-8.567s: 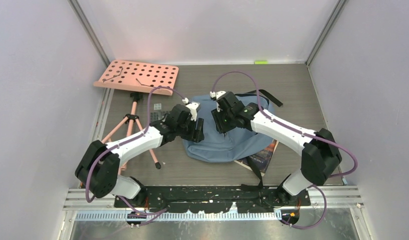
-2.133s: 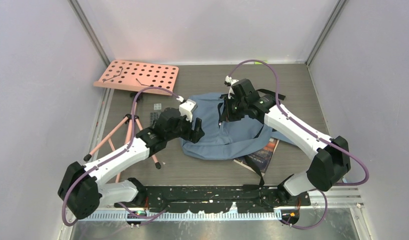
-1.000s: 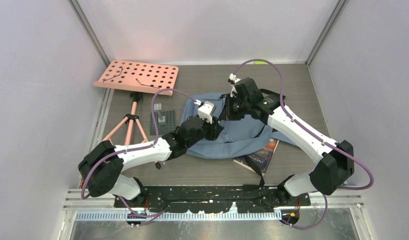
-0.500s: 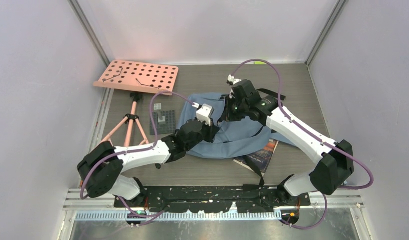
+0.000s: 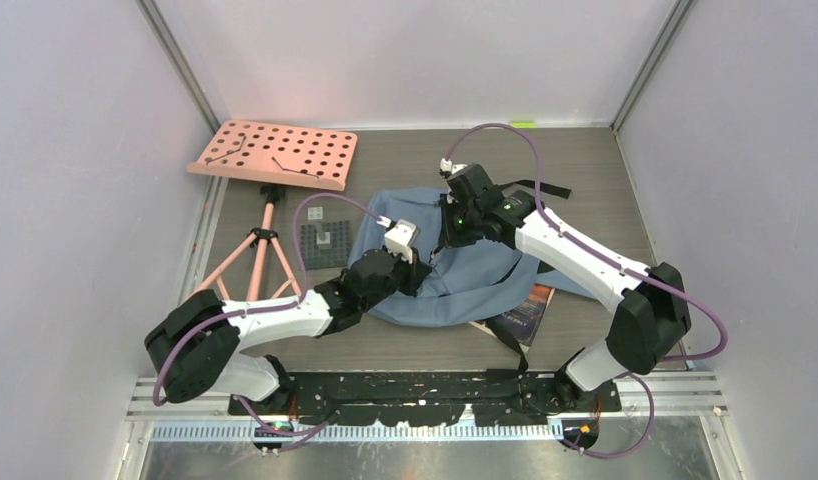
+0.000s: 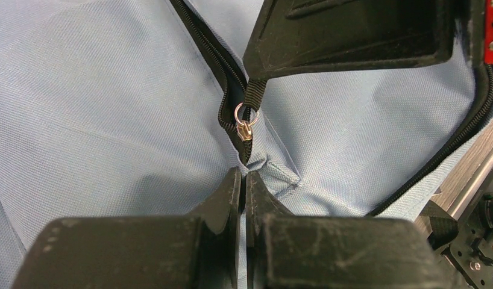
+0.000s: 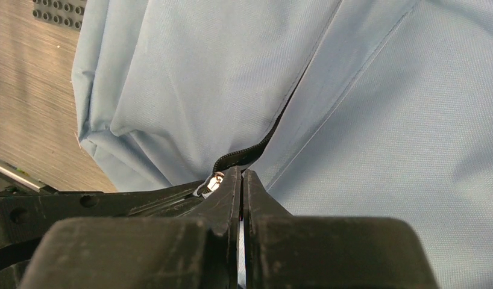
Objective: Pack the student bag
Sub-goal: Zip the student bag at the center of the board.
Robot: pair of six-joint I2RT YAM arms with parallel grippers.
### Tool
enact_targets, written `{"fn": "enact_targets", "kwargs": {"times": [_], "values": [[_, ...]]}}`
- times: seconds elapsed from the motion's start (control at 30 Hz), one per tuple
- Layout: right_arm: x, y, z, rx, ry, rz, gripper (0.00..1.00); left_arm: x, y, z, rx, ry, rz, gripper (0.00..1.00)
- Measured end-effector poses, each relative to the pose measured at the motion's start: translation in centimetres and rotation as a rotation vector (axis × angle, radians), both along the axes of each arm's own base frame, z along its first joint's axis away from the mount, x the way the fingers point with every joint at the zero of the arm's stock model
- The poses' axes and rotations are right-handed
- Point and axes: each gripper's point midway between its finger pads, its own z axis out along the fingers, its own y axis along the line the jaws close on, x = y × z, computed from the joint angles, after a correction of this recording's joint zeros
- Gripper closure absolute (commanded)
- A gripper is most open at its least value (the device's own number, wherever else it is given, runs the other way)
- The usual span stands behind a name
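Note:
The student bag, blue-grey fabric, lies flat mid-table. My two grippers meet over its black zipper. My right gripper is shut on the black webbing pull that hangs from the metal slider ring. My left gripper is shut just below the slider, pinching a fold of the bag's fabric at the zipper's end. In the right wrist view my right gripper sits closed beside the slider, with the partly opened zipper running away from it. The bag's inside is hidden.
A dark-covered book pokes out under the bag's near right edge. A pink perforated music-stand board and its tripod stand at the left. A grey studded plate lies between tripod and bag. Black straps trail behind the bag.
My left gripper has closed on the bag's fabric below the slider and drawn slightly nearer. The right gripper has risen a little with the pull, dragging the bag's top edge.

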Motion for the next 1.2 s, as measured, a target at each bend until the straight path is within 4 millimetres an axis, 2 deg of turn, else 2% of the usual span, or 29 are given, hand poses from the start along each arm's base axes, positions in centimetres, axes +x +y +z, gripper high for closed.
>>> {"fn": "enact_targets", "kwargs": {"times": [0.33,0.57,0.83,1.07,1.2], "values": [[-0.1,-0.2,0.3,-0.011,-0.003,0.009,1.0,-0.2,0.0,0.0,-0.011,0.008,-0.004,1.0],[0.1,-0.6,-0.2,-0.042,0.008,0.023,1.0,-0.7,0.1,-0.1,-0.029,0.01,-0.02,1.0],[3.4,-2.8,-1.6,-0.095,0.001,-0.053,1.0,-2.2,1.4,-1.5,0.006,0.041,-0.045,1.0],[5.4,-2.8,-2.0,-0.116,-0.004,-0.059,0.99,-2.8,2.0,-1.5,0.021,0.049,-0.06,1.0],[5.8,-2.6,-1.9,-0.117,-0.009,-0.048,0.99,-3.1,2.2,-1.4,0.046,0.076,-0.072,0.88]]}}
